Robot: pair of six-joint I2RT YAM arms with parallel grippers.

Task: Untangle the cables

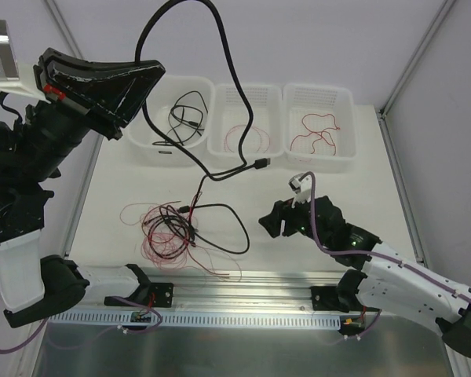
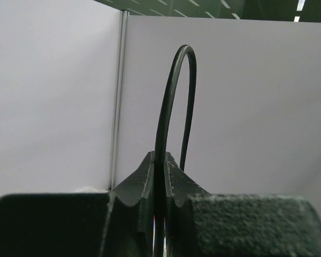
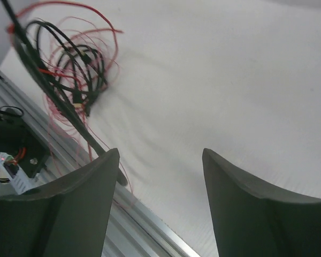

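Left arm lifts one black cable high while the tangle lies on the bench.

The left fingers [image 2: 142,184] are pinched narrow on a thick black cable [image 2: 168,99], which arcs above them and trails down to the tangle [image 1: 169,228] of black and red wires at the bench's [image 1: 118,181] left-centre. The right fingers [image 3: 80,203] stand wide and hold nothing, low over bare bench to the right of the tangle. Three white bins [image 1: 247,151] at the far edge hold separate cables, black in the left one and red in the other two.

On my white worktop [image 1: 110,188] I see three bins [image 1: 247,157] along the far edge, and cables [image 1: 169,228] tangled toward the near-left corner.
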